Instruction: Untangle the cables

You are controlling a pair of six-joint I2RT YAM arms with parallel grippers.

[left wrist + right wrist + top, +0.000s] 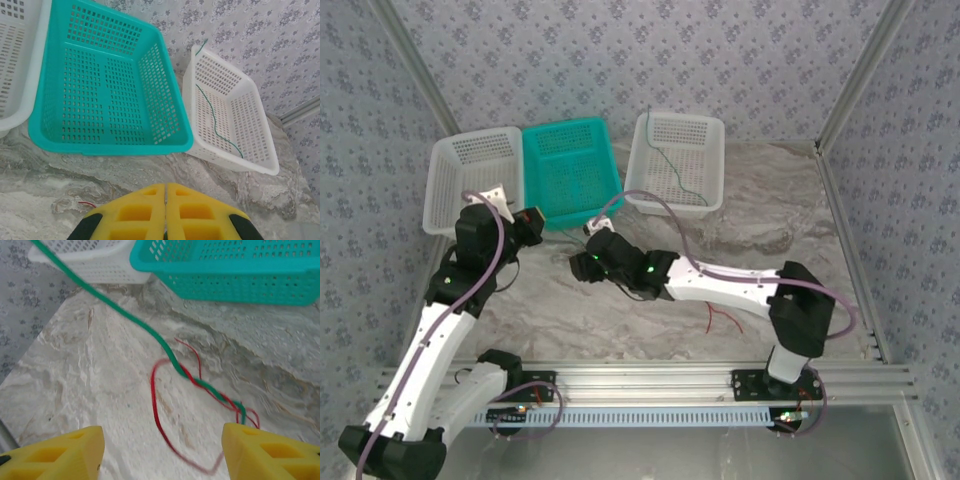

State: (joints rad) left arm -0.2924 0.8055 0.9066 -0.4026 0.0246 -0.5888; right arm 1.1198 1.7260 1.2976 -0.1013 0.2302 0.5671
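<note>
The left claw (165, 189) is pressed together. The right claw (161, 430) is spread around a green wire (150, 332) twisted with a red wire (156, 410), hanging from the left claw; the green one trails off toward eleven o'clock. A second green wire (215, 120) lies in the white basket (227, 159) at one o'clock.

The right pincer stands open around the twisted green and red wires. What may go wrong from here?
1. The right pincer straddles both the green cable and the red cable near where they twist together; closing there may pinch both and tighten the tangle.
2. The cables are very thin, so one may slip out of the grip.
3. The teal basket stands close behind; a pulled cable might catch on its rim.
</note>
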